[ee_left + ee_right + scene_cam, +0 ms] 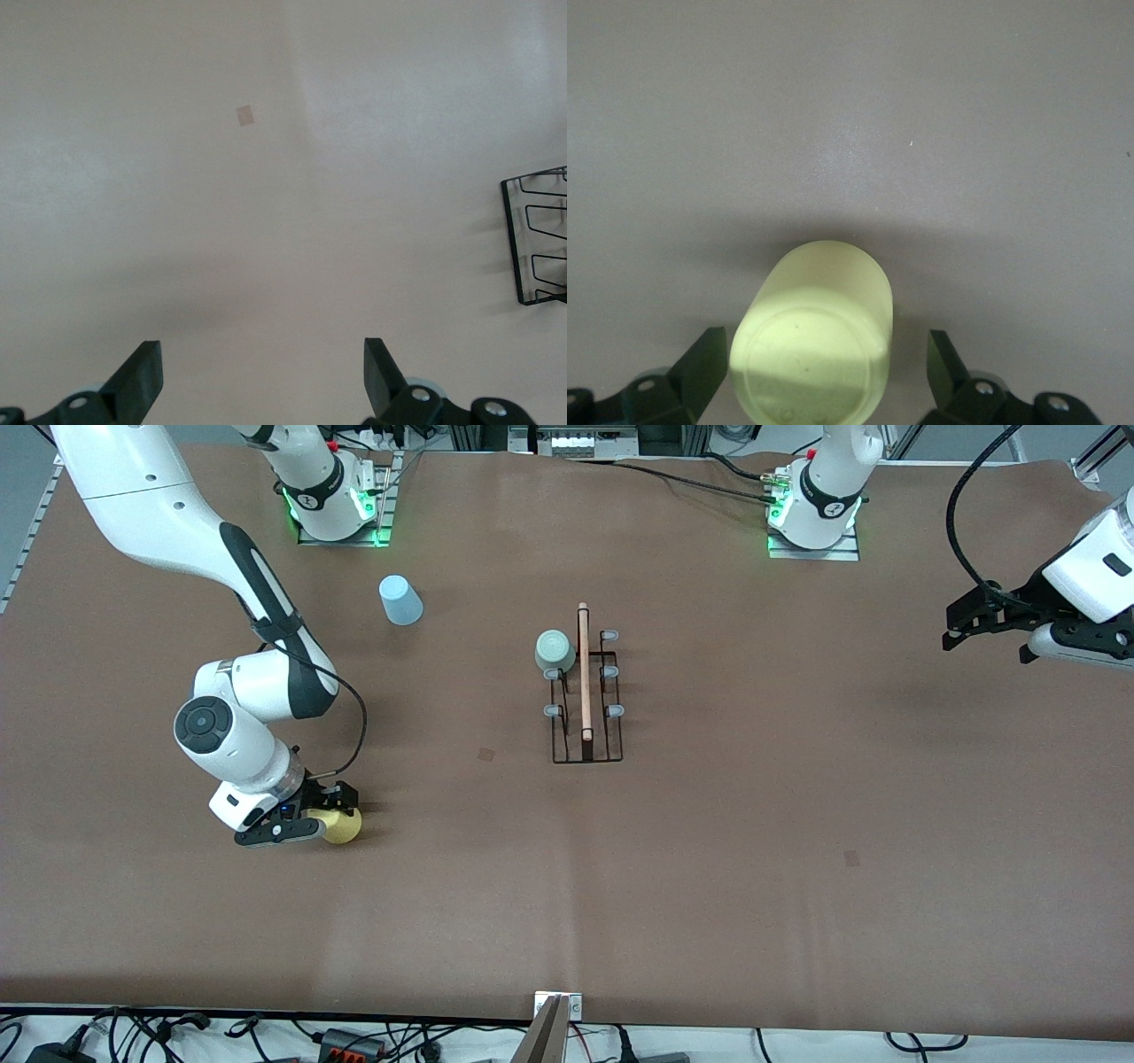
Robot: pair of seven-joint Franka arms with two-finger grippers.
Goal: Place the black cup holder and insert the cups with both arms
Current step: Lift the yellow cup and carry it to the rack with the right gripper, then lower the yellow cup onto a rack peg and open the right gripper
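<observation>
The black cup holder [585, 722] stands mid-table, its wooden rod handle on top; one end of it shows in the left wrist view [534, 237]. The pale green cup [555, 651] sits on one of its pegs. The light blue cup [401, 600] stands upside down on the table toward the right arm's base. The yellow cup [343, 825] stands upside down on the table. My right gripper [326, 815] is low around it, open; in the right wrist view the cup [815, 336] sits between the fingers [704, 367] with gaps on both sides. My left gripper [974, 624] waits open and empty above the left arm's end of the table [263, 354].
Small dark square marks lie on the brown table [486, 755] [851, 858]; one shows in the left wrist view [245, 115]. Cables and plugs run along the table's front edge [337, 1038]. A metal bracket [556, 1023] sits at the middle of that edge.
</observation>
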